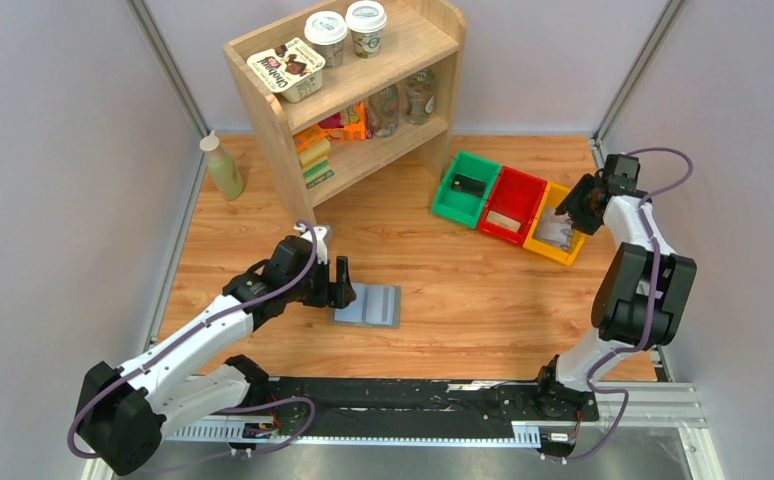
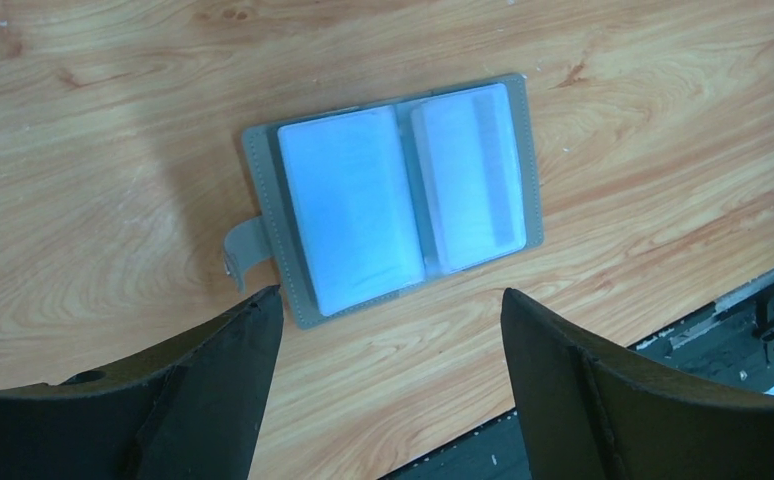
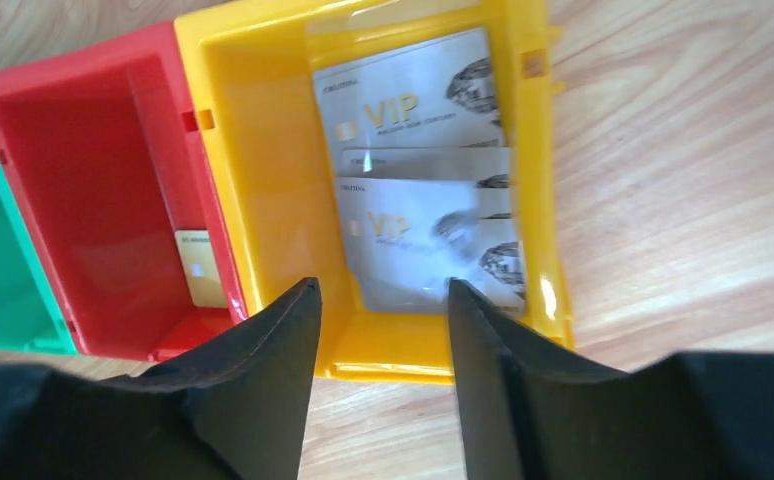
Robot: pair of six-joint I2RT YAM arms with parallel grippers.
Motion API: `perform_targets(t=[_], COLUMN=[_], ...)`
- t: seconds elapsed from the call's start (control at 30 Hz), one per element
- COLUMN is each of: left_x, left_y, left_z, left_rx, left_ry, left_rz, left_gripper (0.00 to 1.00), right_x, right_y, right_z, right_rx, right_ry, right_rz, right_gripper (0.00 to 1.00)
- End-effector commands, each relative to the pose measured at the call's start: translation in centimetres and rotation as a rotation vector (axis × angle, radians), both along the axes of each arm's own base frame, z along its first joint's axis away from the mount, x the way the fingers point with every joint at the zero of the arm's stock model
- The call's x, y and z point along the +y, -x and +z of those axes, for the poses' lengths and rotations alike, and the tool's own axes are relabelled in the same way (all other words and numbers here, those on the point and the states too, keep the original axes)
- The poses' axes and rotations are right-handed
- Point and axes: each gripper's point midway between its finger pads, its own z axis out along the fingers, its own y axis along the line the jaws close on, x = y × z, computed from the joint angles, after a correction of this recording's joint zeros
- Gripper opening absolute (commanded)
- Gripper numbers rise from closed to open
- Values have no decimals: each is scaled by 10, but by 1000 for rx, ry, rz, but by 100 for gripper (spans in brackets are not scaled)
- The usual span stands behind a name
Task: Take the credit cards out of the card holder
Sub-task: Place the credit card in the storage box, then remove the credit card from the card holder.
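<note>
The grey card holder (image 2: 388, 195) lies open like a book on the wooden table, pale blue pockets up, side tab (image 2: 245, 250) at its left. No card shows in its right pocket. My left gripper (image 2: 393, 305) hovers open at the holder's left edge, nothing between its fingers; from above, the card holder (image 1: 368, 305) lies right beside the left gripper (image 1: 342, 283). Four silver credit cards (image 3: 418, 180) lie in the yellow bin (image 3: 263, 150). My right gripper (image 3: 381, 290) hangs open over that bin's near end, empty.
A red bin (image 3: 83, 170) with a small gold card (image 3: 201, 268) and a green bin (image 1: 466, 187) stand beside the yellow one. A wooden shelf (image 1: 358, 90) with cups and packets stands at the back, a bottle (image 1: 222, 167) to its left.
</note>
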Motion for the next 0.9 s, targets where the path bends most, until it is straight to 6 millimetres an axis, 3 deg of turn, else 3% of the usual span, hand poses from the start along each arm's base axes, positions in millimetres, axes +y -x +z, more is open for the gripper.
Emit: perform_targets(t=[0.0, 0.1, 0.2, 0.3, 0.37, 0.43, 0.53, 0.7, 0.87], left_x=[10, 19, 26, 32, 31, 27, 20, 19, 17], left_y=[1, 1, 0, -3, -6, -7, -7, -3, 2], left_z=[-3, -10, -15, -22, -26, -30, -37, -55, -69], left_rx=[19, 39, 49, 66, 78, 96, 130, 186, 223], left_ry=[5, -18, -35, -38, -27, -5, 18, 12, 33], left_rz=[76, 111, 148, 186, 196, 197, 196, 215, 228], left_gripper=[87, 85, 84, 83, 83, 82, 80, 77, 72], right_x=[-23, -24, 9, 67, 112, 172, 246, 330, 380], right_y=[7, 20, 25, 31, 41, 56, 87, 134, 165], right_z=[45, 67, 84, 91, 82, 75, 56, 33, 7], right_rx=[-22, -28, -99, -177, -193, -205, -177, -150, -61], right_ry=[134, 226, 178, 76, 3, -80, -175, -272, -309], right_rz=[-88, -127, -59, 75, 168, 299, 440, 617, 737], right_gripper=[57, 64, 64, 64, 65, 66, 65, 57, 52])
